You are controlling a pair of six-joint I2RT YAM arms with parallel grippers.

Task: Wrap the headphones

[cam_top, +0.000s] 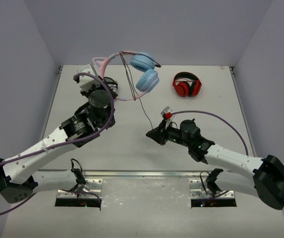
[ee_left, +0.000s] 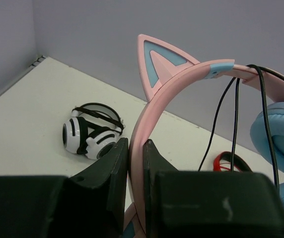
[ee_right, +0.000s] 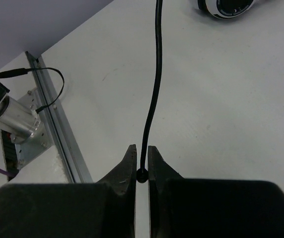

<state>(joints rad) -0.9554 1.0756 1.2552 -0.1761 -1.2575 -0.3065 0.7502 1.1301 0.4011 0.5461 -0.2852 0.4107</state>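
Observation:
The headphones [cam_top: 146,74] hang above the far middle of the table, pink cat-ear headband [ee_left: 154,106] uppermost and light blue earcups [ee_left: 281,129] to the right. My left gripper [ee_left: 137,148] is shut on the headband just below a cat ear; in the top view this gripper [cam_top: 102,79] sits left of the earcups. The thin black cable [cam_top: 143,106] drapes over the headband and runs down toward the table's middle. There my right gripper [cam_top: 149,133] is shut on it; the right wrist view shows the cable [ee_right: 155,74] pinched between the tips of that gripper [ee_right: 141,156].
Red-and-black headphones [cam_top: 186,85] lie at the back right of the table. White-and-black headphones [ee_left: 90,131] lie on the table beneath my left gripper. A metal rail [ee_right: 57,124] runs along the table's near edge. Grey walls close in the back and both sides.

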